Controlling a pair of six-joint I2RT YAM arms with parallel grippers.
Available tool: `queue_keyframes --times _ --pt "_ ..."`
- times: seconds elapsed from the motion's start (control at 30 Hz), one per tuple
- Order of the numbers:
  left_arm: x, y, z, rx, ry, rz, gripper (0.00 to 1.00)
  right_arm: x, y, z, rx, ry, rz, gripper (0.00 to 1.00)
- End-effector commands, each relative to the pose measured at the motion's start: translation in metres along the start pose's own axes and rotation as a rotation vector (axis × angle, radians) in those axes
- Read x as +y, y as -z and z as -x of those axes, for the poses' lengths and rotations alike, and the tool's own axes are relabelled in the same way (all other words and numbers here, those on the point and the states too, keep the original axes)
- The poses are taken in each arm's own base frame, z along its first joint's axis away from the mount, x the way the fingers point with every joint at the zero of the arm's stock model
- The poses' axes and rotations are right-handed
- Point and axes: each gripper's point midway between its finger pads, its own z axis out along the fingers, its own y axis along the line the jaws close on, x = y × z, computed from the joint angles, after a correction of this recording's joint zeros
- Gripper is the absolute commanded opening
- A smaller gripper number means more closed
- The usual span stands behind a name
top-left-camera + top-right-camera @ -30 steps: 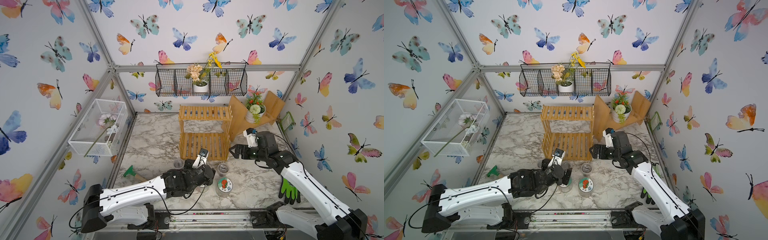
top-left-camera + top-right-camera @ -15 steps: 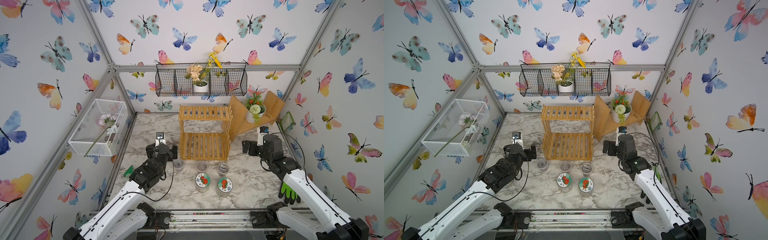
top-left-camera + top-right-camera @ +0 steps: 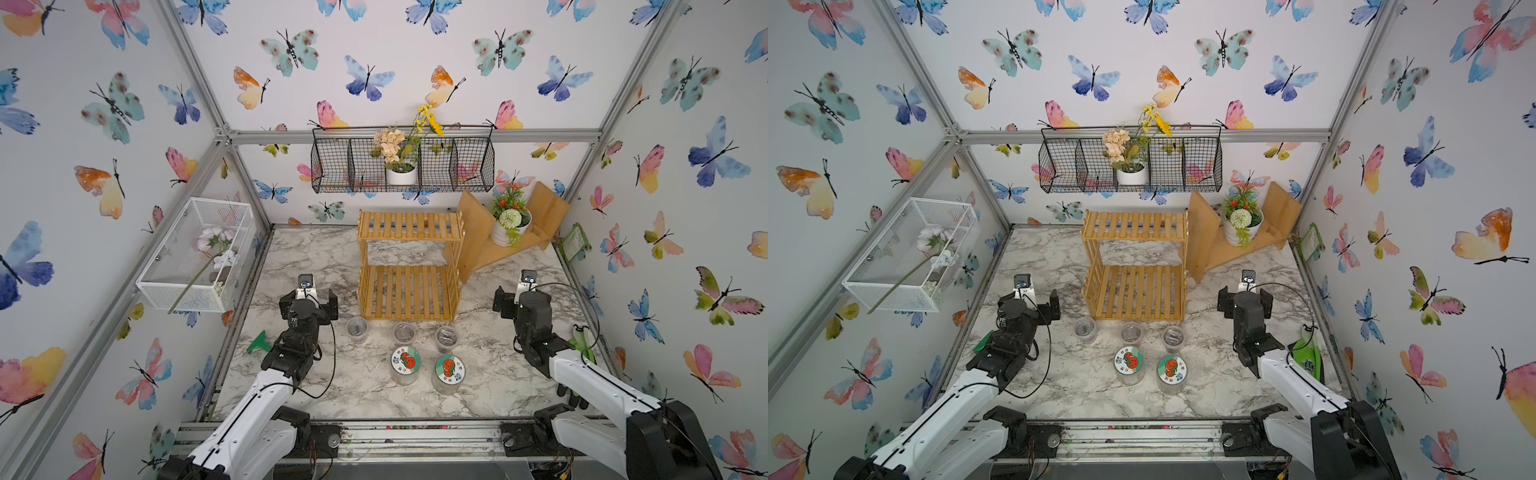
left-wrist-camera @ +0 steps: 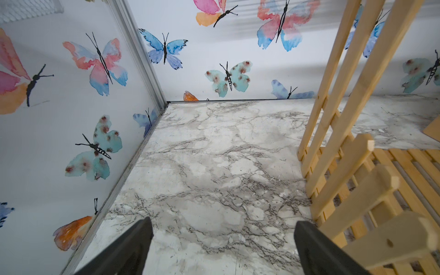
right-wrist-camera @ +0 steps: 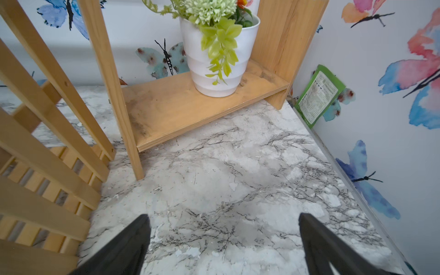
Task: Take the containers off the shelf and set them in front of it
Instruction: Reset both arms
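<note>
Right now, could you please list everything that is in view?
shelf: one, honey-yellow, back middle of table, bare.
cups: three, clear, row before the shelf.
jars: two, teal-white fruit lids, nearer than the cups.
wire basket: one, black, back wall.
board stand: one, plain wood, right of shelf.
flower pots: two, white, one in wire basket, one on board stand.
mesh box: one, white, left wall.
tool: one, green, table's left edge.
glove: one, green, table's right edge.
packet: one, green, right wall.
left gripper: one, black, open, left of shelf.
right gripper: one, black, open, right of shelf.
</note>
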Motion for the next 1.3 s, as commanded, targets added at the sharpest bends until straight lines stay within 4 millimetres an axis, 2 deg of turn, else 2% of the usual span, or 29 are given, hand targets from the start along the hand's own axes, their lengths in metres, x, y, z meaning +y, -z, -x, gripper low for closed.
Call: queue_keyframes --times 0.0,0.17,0.4,0.53,0.7,0.8,0.9,1.27 --pt "0.005 -0.014 0.003 -0.099 0.039 -0.036 0.99 -0.010 -0.004 0.023 -0.165 0.003 -0.052 1.00" --pt "0.000 -0.028 -0.021 -0.073 0.048 -0.081 1.00 -0.006 -0.014 0.006 -0.180 -0.004 -0.027 1.00" --pt "-0.009 -0.032 -0.033 -0.121 0.056 -0.136 0.99 -0.010 -0.030 -0.009 -0.175 0.001 -0.048 1.00" --pt "-0.005 -0.042 -0.036 -0.105 0.050 -0.106 1.00 -0.015 -0.027 -0.017 -0.209 -0.020 -0.043 1.00" --pt "0.013 -0.061 -0.049 -0.064 0.102 -0.017 0.99 -0.021 -0.034 -0.026 -0.172 -0.067 -0.016 1.00" --pt "0.014 -0.062 -0.049 -0.053 0.116 -0.042 0.99 -0.020 -0.038 -0.026 -0.203 -0.055 -0.003 1.00" --pt "0.014 -0.063 -0.048 -0.051 0.116 -0.044 0.99 -0.019 -0.040 -0.032 -0.149 -0.059 0.001 1.00" --pt "0.012 -0.062 -0.049 -0.053 0.106 -0.031 0.99 -0.019 -0.039 -0.030 -0.164 -0.057 -0.002 0.98"
